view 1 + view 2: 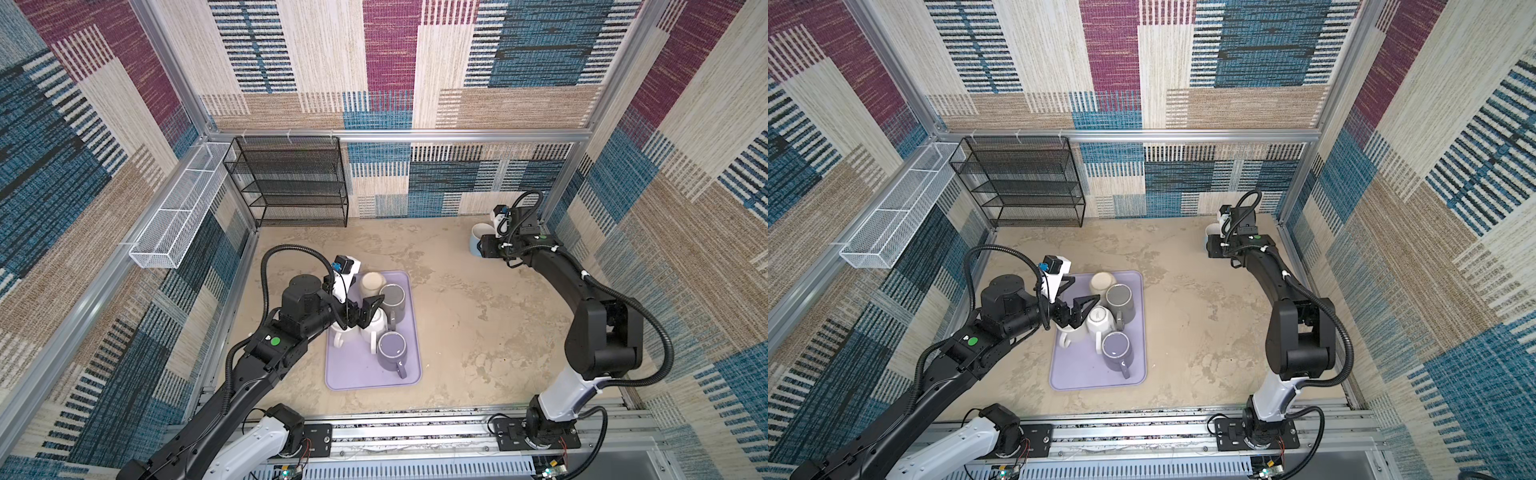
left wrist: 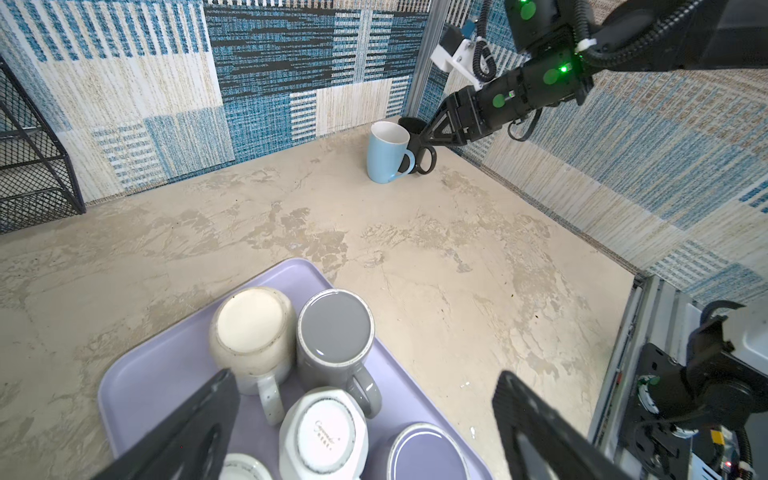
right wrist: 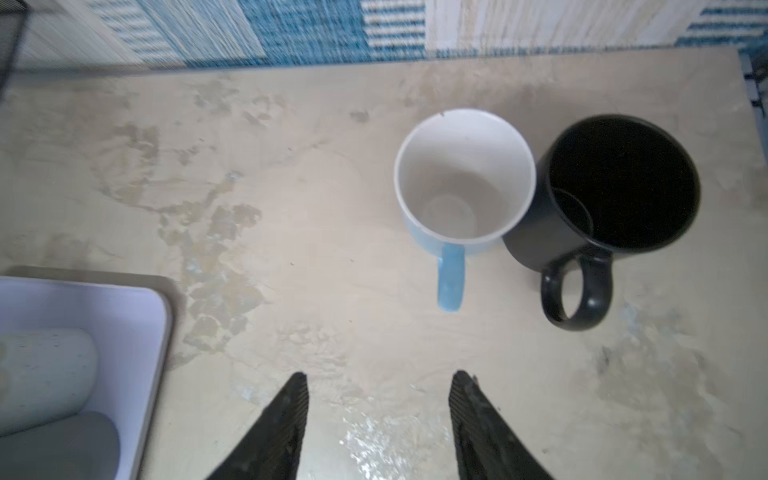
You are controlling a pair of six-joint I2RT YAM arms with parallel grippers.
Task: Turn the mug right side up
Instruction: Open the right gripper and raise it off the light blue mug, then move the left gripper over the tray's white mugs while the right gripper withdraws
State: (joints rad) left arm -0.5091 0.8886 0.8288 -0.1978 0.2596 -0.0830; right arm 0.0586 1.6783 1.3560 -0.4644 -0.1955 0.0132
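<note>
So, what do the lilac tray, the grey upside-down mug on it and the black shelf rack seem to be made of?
Lilac rectangular tray: probably plastic, smooth and fairly matte, with moulded rounded corners.
Grey upside-down mug: likely glazed ceramic; its base shines with a highlight.
Black shelf rack: apparently painted metal mesh, see-through.

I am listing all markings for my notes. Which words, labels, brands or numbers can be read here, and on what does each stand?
Cursive brand mark with tiny characters beneath, on the upturned base of the white mug on the purple tray: too blurred to read.
No other text is visible in any view.
</note>
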